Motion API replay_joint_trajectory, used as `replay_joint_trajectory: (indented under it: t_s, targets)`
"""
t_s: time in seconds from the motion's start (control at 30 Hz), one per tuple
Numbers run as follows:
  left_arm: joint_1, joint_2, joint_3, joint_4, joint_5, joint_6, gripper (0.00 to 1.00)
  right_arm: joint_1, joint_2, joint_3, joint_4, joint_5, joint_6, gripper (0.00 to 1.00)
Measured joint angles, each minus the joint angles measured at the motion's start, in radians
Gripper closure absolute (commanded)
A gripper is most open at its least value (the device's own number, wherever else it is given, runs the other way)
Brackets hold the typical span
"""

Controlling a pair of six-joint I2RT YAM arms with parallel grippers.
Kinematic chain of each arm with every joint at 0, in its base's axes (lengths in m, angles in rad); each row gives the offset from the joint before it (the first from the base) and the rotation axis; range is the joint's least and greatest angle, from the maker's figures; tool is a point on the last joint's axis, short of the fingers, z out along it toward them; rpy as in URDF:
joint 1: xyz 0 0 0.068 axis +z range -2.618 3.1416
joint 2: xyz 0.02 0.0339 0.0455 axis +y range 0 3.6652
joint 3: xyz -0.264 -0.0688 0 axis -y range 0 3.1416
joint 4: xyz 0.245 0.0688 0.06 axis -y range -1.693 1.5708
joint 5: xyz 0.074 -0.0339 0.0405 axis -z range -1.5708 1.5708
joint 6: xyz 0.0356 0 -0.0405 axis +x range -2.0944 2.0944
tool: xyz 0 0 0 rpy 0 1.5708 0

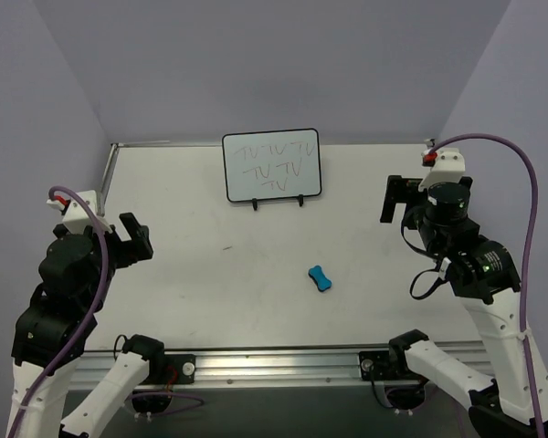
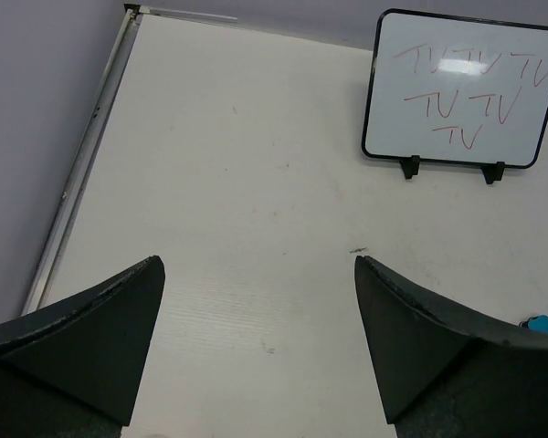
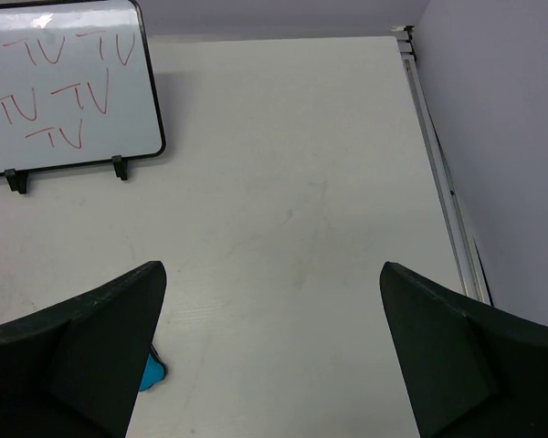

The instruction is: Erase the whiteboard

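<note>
The whiteboard [image 1: 272, 165] stands tilted on two small black feet at the back middle of the table, covered with red "TV" scribbles. It also shows in the left wrist view [image 2: 463, 89] and the right wrist view [image 3: 62, 89]. A small blue bone-shaped eraser [image 1: 320, 278] lies flat on the table in front of it; a sliver shows in the left wrist view [image 2: 539, 323] and in the right wrist view [image 3: 152, 372]. My left gripper [image 1: 135, 239] is open and empty at the left. My right gripper [image 1: 395, 199] is open and empty at the right.
The white table [image 1: 210, 274] has a metal rail along its left edge [image 2: 84, 155] and right edge [image 3: 438, 164]. Purple walls close in the back and both sides. Small dark marks dot the tabletop [image 2: 357, 249].
</note>
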Motion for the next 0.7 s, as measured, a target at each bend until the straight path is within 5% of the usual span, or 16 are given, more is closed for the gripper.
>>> replay_joint_trajectory:
  t_s: [0.4,0.57,0.7]
  targets:
    - [0.0,-0.023,-0.039,0.043,-0.007,-0.005,0.06,0.0,-0.019,-0.027,0.048,-0.027,0.023,0.0]
    - [0.0,-0.045,-0.159,0.098,-0.013,-0.023,0.06,0.0,0.008,-0.154,0.224,-0.183,0.11,0.0]
    - [0.0,-0.034,-0.222,0.103,-0.016,-0.031,0.06,0.001,0.177,-0.247,0.389,-0.313,0.136,0.0]
